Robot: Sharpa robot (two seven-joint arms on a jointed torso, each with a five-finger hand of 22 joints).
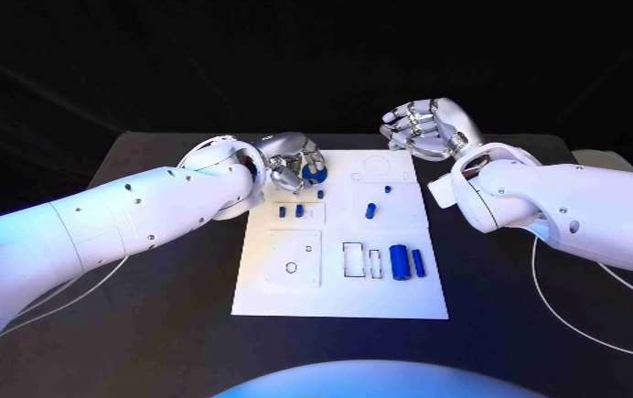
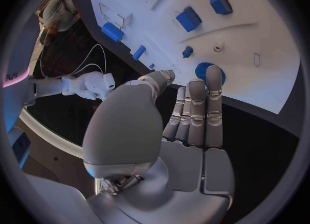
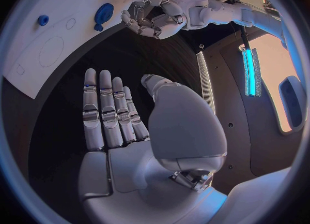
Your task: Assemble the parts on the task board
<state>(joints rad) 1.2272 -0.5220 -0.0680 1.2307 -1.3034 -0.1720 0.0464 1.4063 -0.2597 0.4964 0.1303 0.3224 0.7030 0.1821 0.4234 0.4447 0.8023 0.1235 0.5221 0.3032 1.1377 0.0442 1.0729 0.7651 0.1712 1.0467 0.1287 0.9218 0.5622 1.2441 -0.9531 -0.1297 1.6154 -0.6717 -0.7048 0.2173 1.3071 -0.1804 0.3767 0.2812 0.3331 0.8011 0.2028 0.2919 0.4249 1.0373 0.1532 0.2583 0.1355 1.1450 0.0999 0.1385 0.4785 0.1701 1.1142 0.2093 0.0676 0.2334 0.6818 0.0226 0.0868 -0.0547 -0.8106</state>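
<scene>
I see the white rectangular task board lying flat in the middle of the black surface. My left hand hovers over its far left corner, fingers straight and apart, tips beside a round blue toothed gear, holding nothing. My right hand hangs off the far right corner, fingers together, empty. 2 blue cylinders lie near the right edge.

- The left robot hand covers part of the blue gear on the task board; whether its fingers touch the gear cannot be told.
- The small blue parts by the left wrist are blocks and a round piece.
</scene>
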